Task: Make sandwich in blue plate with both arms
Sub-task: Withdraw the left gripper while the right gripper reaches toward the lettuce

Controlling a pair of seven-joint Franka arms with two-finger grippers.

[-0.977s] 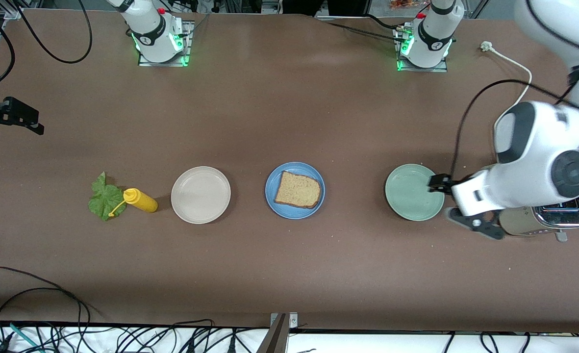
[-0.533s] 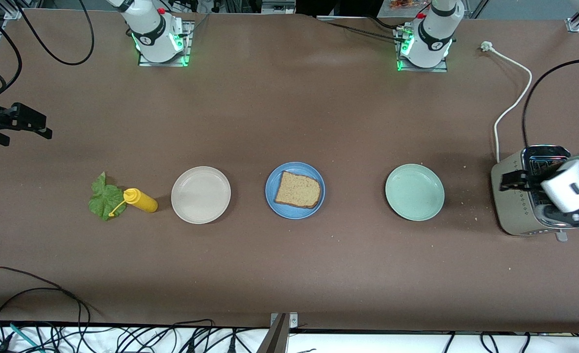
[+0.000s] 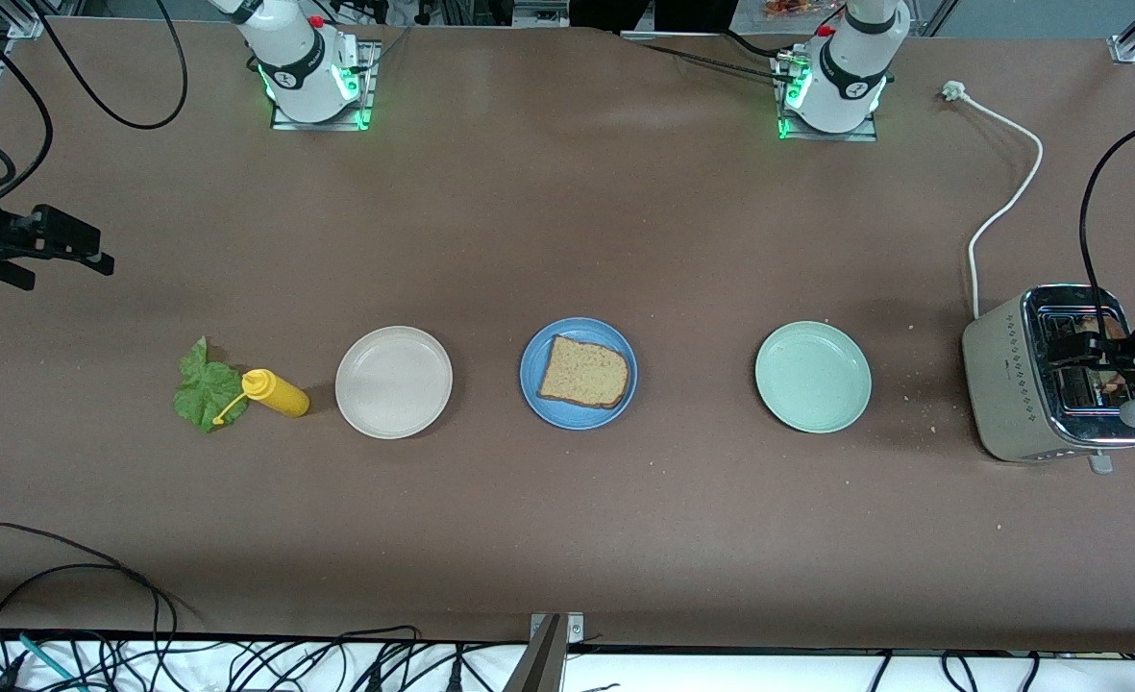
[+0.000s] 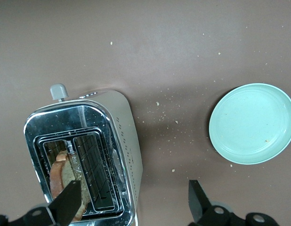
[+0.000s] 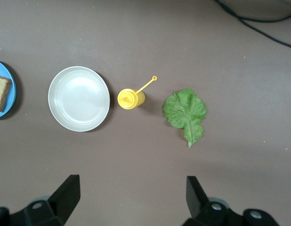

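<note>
One slice: a square of brown bread (image 3: pixel 583 372) with a dark crust lies on the round blue plate (image 3: pixel 534 386), in the middle of the table.
Left gripper (image 4: pixel 131 205): fingers spread wide, holding nothing, up over the shiny metal toaster (image 3: pixel 1043 384).
Left wrist and front views: a second slice of bread (image 4: pixel 62 174) sits down in one toaster slot, and crumbs dot the table.
Right gripper (image 5: pixel 131 195): fingers spread wide, holding nothing, up over the table by the lettuce.
Lettuce leaf (image 3: pixel 204 390): green and ruffled, flat on the table, close to the yellow squeeze bottle (image 3: pixel 277 392).
Cream plate (image 3: pixel 393 382): round, smooth.
Mint-green plate (image 3: pixel 813 377): round, smooth.
</note>
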